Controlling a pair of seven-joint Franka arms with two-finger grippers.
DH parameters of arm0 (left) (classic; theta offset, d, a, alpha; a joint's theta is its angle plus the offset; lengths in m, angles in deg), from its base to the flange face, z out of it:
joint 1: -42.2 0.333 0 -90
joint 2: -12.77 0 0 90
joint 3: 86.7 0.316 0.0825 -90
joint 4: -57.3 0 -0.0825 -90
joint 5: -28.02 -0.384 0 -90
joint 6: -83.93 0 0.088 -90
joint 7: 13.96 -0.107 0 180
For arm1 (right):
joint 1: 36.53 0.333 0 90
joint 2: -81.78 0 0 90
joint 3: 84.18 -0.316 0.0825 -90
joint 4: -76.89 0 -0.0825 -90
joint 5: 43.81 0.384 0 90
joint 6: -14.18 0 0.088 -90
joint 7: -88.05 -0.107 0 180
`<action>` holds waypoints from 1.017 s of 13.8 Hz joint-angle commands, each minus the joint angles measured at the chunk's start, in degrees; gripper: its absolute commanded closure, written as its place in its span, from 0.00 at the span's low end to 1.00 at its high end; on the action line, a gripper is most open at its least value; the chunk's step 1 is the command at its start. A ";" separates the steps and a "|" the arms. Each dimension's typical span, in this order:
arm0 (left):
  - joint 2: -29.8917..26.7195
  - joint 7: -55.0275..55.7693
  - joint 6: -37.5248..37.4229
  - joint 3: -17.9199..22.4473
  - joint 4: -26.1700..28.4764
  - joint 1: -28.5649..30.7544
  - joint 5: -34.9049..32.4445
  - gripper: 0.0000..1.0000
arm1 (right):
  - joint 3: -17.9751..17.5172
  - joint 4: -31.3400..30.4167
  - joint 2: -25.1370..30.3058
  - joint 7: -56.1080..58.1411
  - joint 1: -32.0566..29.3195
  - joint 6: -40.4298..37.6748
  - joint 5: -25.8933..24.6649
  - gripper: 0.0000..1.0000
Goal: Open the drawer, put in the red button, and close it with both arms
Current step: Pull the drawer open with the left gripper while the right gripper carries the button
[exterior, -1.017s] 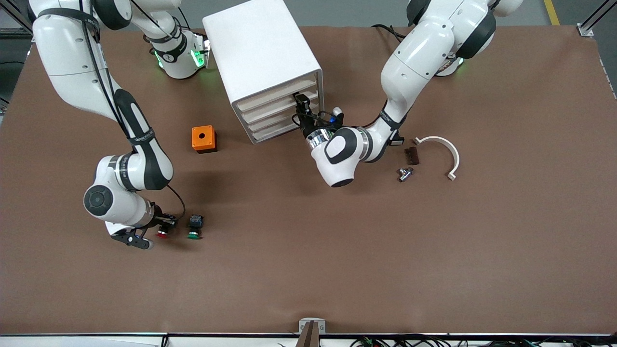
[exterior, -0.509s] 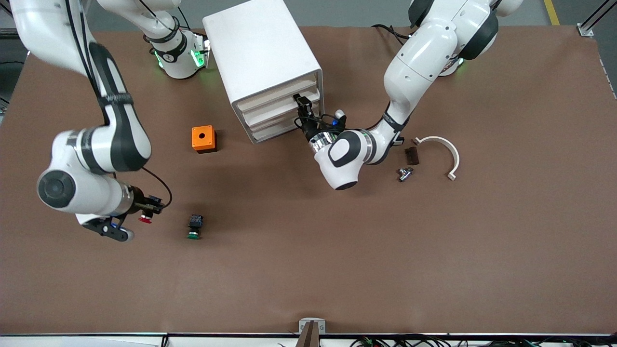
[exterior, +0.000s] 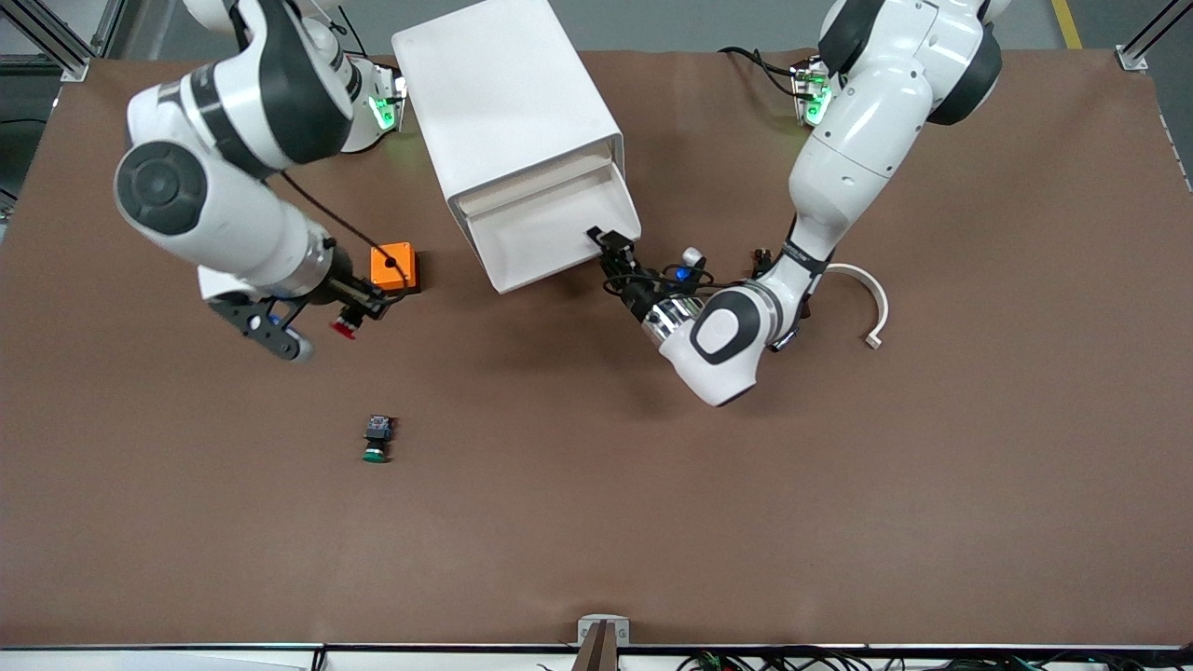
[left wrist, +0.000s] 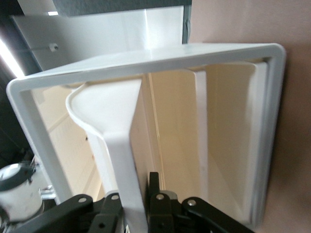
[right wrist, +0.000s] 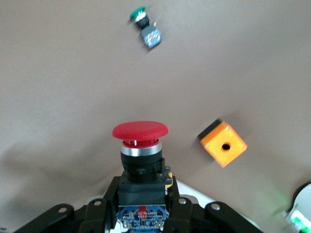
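Both pincers grip: right pincer (exterior: 359,315) holds the red button (exterior: 346,327) aloft; left pincer (exterior: 610,250) clamps the drawer (exterior: 550,233) front.

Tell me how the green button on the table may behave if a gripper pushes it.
The green button lies on its side, and its cap is round, so it may roll or swing around. It looks small, so probably light and easily knocked away.
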 commanded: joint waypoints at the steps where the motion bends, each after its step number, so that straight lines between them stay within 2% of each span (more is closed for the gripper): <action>1: 0.28 0.38 0.26 -0.30 -0.92 2.00 1.90 0.86 | 0.61 -1.92 1.31 -10.68 6.96 1.48 0.57 1.00; 3: 0.28 0.04 0.26 -0.30 -1.19 2.45 1.90 0.82 | 0.61 -3.32 1.13 -17.19 11.27 4.28 0.57 1.00; 4: 0.28 -0.32 0.26 -0.30 -1.10 2.45 1.81 0.71 | 0.61 -4.64 1.22 -19.83 13.03 6.56 0.48 1.00; 6: 0.28 -1.63 0.53 -0.30 -1.10 2.36 1.64 0.34 | 0.61 -7.18 1.04 -25.19 16.55 11.04 0.48 1.00; 7: 0.20 -4.07 0.88 -0.30 -1.10 2.36 1.55 0.28 | 0.61 -8.76 0.87 -27.92 18.39 13.33 0.39 1.00; 9: -0.33 -10.22 1.66 -0.30 -1.19 2.45 1.02 0.08 | 0.70 -11.58 0.78 -31.97 21.30 17.72 0.39 1.00; 10: -0.68 -13.56 2.54 -0.21 -1.28 2.62 0.93 0.01 | 0.70 -12.46 0.78 -33.81 22.36 19.57 0.30 1.00; 14: -1.47 -24.10 4.22 -0.21 -4.60 3.59 -0.64 0.01 | 0.61 -13.79 -1.67 -39.97 25.87 25.38 0.30 1.00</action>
